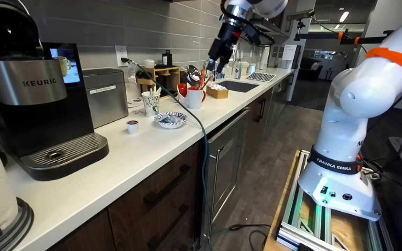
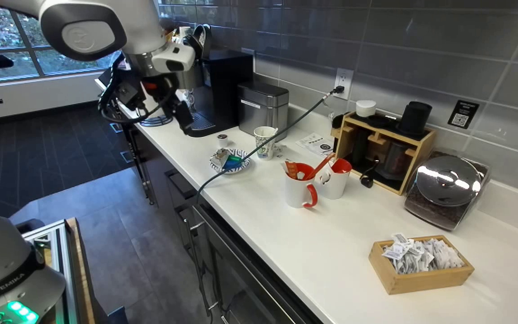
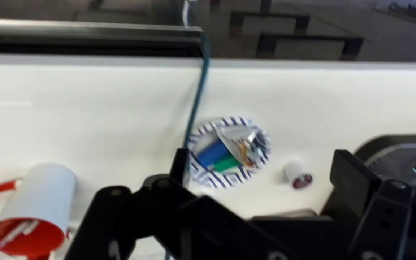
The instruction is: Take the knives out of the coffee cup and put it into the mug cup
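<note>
Presently, the robot arm (image 1: 351, 96) is extended over the desk (image 2: 331, 243), and its jaws are seen in the wrist view to be spread wide apart. Within the gap, a patterned bowl (image 3: 229, 178) and a coffee pod (image 3: 297, 174) are framed on the desk below. Pale utensils (image 1: 155, 91) are found standing in the paper cup (image 1: 151, 104); their exact kind cannot be told. A white mug (image 2: 297, 193) with a red handle is noted upright, near the paper cup, with reddish items (image 2: 321, 165) leaning out of it. A second mug (image 2: 333, 185) is set just beside it; contact cannot be determined. Wrappers (image 3: 239, 141) are contained in the bowl. A cable (image 3: 201, 79) is run from the wall socket (image 2: 345, 77) over the desk's front edge.
</note>
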